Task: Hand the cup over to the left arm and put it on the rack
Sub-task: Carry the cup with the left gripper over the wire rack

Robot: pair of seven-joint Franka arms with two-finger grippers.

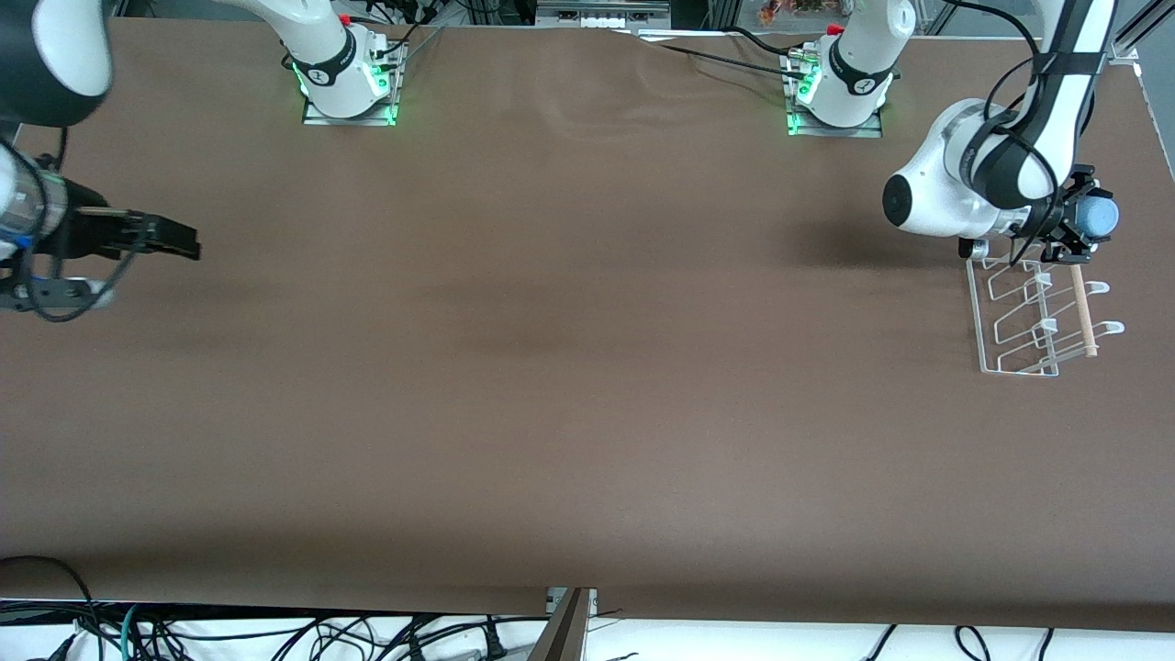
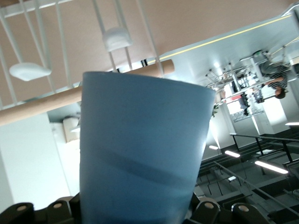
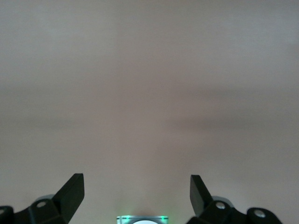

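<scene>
Left claw (image 1: 1081,229) was clamped on the cup (image 1: 1098,217) right over the rack (image 1: 1033,312) (wooden rod (image 1: 1080,308) just past it), while the right claw (image 1: 174,240) moved wide apart over bare surface (image 1: 551,367).

Arm shells: glossy white housings with black joint bands were seen on the left arm (image 1: 955,184) and the right arm (image 1: 55,55).
Bases: green lights were lit at both white bases on grey metal plates.
Cables: black cables were looped along each arm.
Grippers: the left gripper (image 1: 1072,240) and the right gripper (image 1: 174,240) were black; round screws were set in their bodies.
</scene>
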